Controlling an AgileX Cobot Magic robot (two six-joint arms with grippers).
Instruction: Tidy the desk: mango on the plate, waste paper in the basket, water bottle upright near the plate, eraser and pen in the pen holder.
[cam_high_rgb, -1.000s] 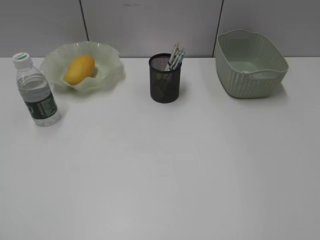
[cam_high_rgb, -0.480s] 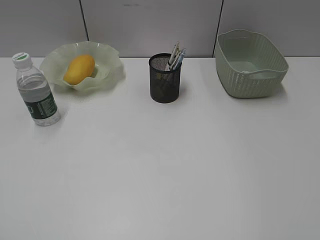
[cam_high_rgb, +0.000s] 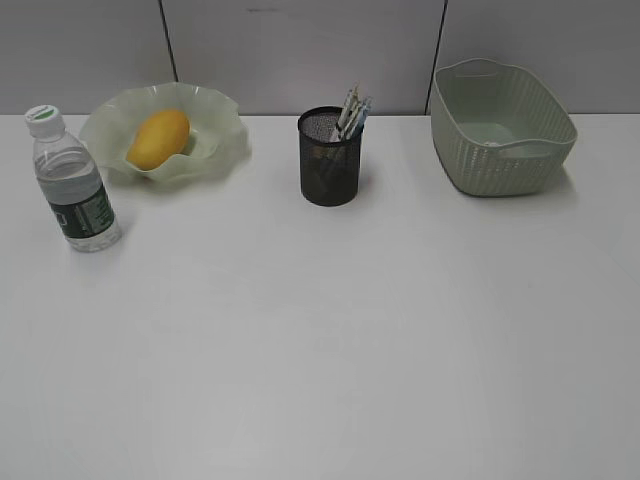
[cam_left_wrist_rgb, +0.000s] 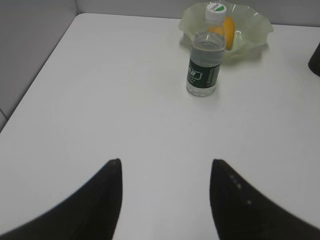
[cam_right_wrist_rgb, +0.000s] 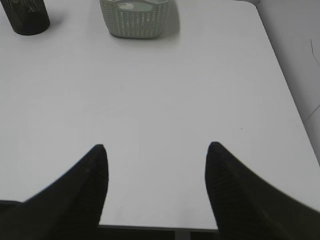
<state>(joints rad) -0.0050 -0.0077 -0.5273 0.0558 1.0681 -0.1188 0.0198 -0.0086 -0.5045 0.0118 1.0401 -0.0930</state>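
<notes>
Desk (cam_high_rgb: 320, 340) white, bare across the front. Far left: water bottle (cam_high_rgb: 72, 183) upright, just beside the plate (cam_high_rgb: 225, 130); clear thin plastic, smooth, likely slick and easily dented, best held around the label band. Mango (cam_high_rgb: 158, 138) lies in the plate; firm, rounded, apt to roll, so grip across its short width. Middle: pen holder (cam_high_rgb: 330, 158), stiff mesh, light, with pens (cam_high_rgb: 352, 110) standing in it; eraser cannot be made out. Right: basket (cam_high_rgb: 500, 130), rigid tub; no waste paper visible from here. Left gripper (cam_left_wrist_rgb: 165, 167) wide apart, empty, well above the near desk, bottle well ahead of it. Right gripper (cam_right_wrist_rgb: 156, 150) likewise spread, empty, basket well ahead. Judgement: task looks essentially done.
</notes>
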